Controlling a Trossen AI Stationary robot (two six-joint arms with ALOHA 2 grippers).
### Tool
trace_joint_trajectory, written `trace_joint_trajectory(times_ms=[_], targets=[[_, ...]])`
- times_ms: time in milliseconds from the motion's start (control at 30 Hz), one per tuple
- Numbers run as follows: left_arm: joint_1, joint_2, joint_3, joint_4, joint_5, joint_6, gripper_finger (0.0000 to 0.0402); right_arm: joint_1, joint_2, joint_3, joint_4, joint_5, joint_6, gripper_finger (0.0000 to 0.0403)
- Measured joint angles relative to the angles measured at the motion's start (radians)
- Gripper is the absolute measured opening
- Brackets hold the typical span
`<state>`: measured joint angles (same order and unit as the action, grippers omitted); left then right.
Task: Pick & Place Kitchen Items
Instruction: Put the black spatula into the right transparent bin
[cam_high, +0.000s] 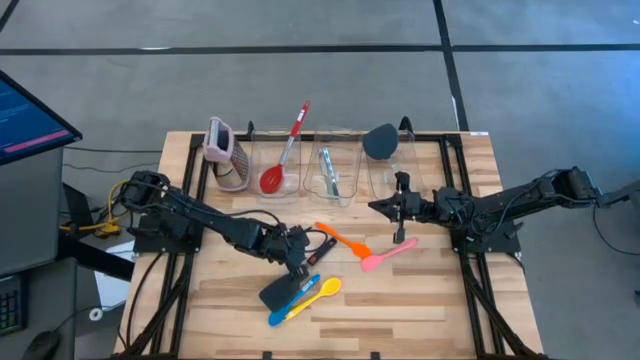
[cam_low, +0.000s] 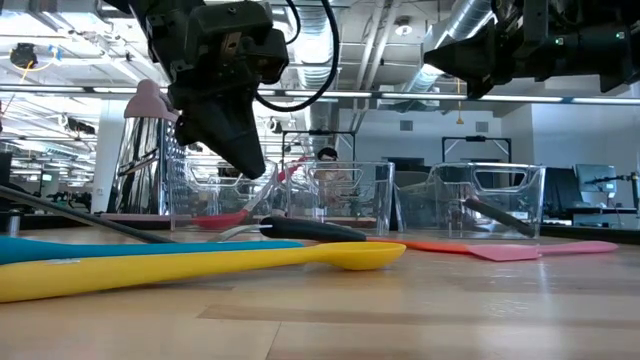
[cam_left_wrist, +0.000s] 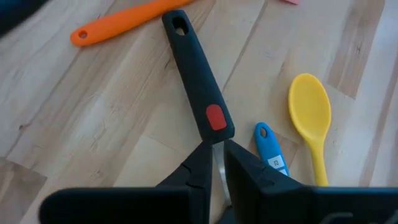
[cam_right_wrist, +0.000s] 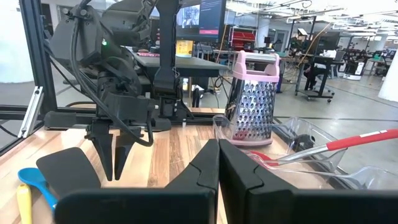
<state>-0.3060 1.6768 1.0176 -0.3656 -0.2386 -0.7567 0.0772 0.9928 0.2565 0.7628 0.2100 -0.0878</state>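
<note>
A black spatula (cam_high: 285, 290) with a red dot on its handle lies on the table beside a blue spoon (cam_high: 290, 305) and a yellow spoon (cam_high: 318, 292). An orange spatula (cam_high: 340, 238) and a pink spatula (cam_high: 385, 256) lie farther right. My left gripper (cam_left_wrist: 216, 165) points down over the black spatula's metal neck with its fingers almost together. In the low view the left gripper (cam_low: 255, 172) has its tips above the neck. My right gripper (cam_right_wrist: 219, 165) is shut and empty, raised near the right bin (cam_high: 388, 170). A red spoon (cam_high: 280, 165) leans in the left bin. My left gripper comes from above, and its fingers (cam_left_wrist: 199, 168) stand on either side of the spatula's thin metal neck (cam_left_wrist: 216, 152), right behind the handle's end. The low view shows air under the tips, so I cannot tell whether they touch it. The spatula lies flat on the table.
Three clear bins stand in a row at the far side: the middle bin (cam_high: 335, 175) holds a clear-teal tool, the right one a dark spatula head (cam_high: 380, 140). A pink-topped metal grater (cam_high: 225, 155) stands left of them. A black frame runs along the table's sides.
</note>
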Motion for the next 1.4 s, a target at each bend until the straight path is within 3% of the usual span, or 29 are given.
trace_joint_trajectory(times_ms=[200,433,833,1400], targets=[[0.019,0.000,0.000,0.000,0.000,0.001,0.0078,0.000,0.000,0.000,0.000,0.000,0.000,0.0000],[0.025,0.000,0.000,0.001,-0.007,0.111,0.0133,0.000,0.000,0.000,0.000,0.000,0.000,0.0000],[0.025,0.000,0.000,0.009,-0.006,0.095,0.0213,0.000,0.000,0.000,0.000,0.000,0.000,0.0000],[0.025,0.000,0.000,0.033,-0.001,0.094,0.0215,0.000,0.000,0.000,0.000,0.000,0.000,0.0000]])
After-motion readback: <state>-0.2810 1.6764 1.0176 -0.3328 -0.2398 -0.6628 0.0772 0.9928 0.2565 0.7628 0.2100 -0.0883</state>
